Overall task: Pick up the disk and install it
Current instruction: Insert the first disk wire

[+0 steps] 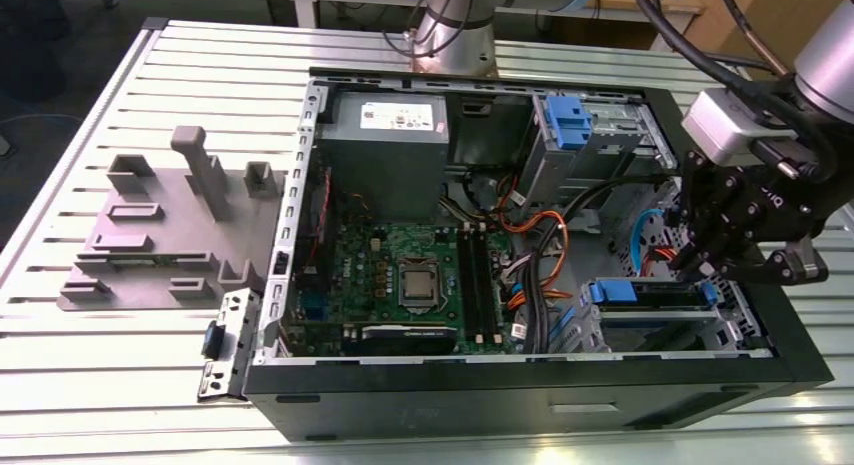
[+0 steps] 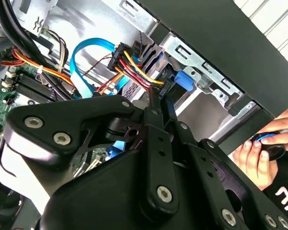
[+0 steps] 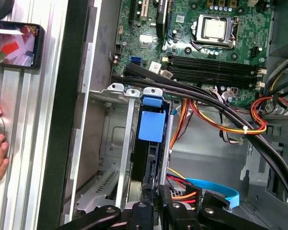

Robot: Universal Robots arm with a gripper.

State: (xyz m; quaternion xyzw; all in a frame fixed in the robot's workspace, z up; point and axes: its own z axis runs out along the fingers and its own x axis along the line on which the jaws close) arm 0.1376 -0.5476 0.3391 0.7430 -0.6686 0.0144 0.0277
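Tool point(image 1: 707, 270) poised at the drive cage's edge inside the open computer case point(image 1: 534, 395); my fingers closed beside the disk point(image 3: 151, 143), standing edgewise in its bay.

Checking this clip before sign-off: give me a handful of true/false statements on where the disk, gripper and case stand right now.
1. The disk sits in a metal bay inside the computer case. True.
2. The gripper hovers over the grey fixture on the table. False: it is inside the case at the disk bay, on the exterior view's right.
3. The case's side panel is closed. False: it is open, with the motherboard exposed.
4. A hand rests outside the case. True.
5. The blue cable lies on the table. False: it loops inside the case.
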